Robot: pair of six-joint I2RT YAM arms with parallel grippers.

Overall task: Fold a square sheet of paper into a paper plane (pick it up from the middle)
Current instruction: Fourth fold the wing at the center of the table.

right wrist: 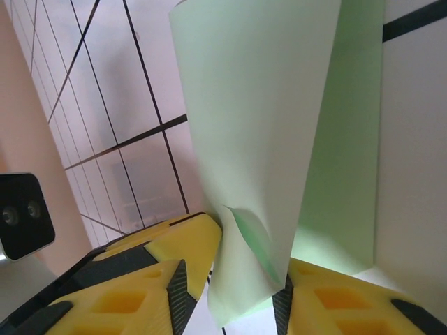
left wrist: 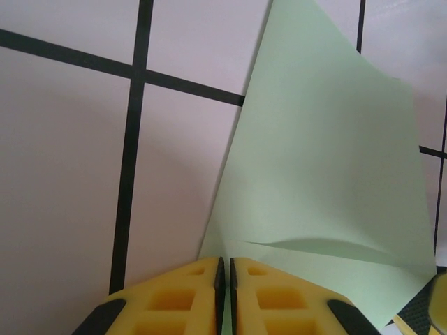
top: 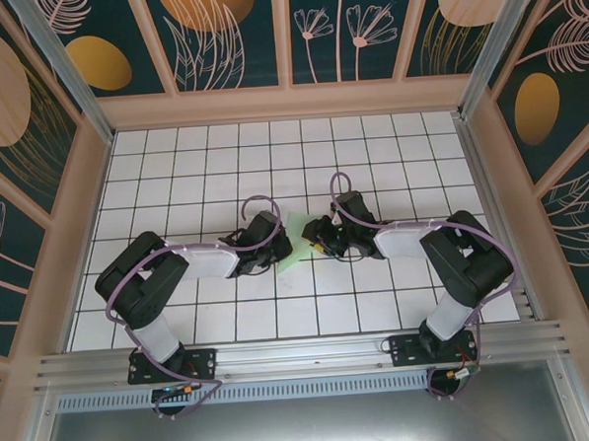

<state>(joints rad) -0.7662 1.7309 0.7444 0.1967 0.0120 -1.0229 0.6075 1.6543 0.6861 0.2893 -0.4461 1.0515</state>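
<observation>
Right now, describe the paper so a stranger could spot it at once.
On the white gridded table, look mid-table where the left gripper and right gripper face each other. The square sheet of paper between them is pale mint green, unlike the white tiles beneath.

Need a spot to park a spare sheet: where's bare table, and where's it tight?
Free: the far tiles between the paper and back wall; the near tiles between left base and right base. Crowded: centre, where left gripper and right gripper meet at the paper, arms flanking both sides.
</observation>
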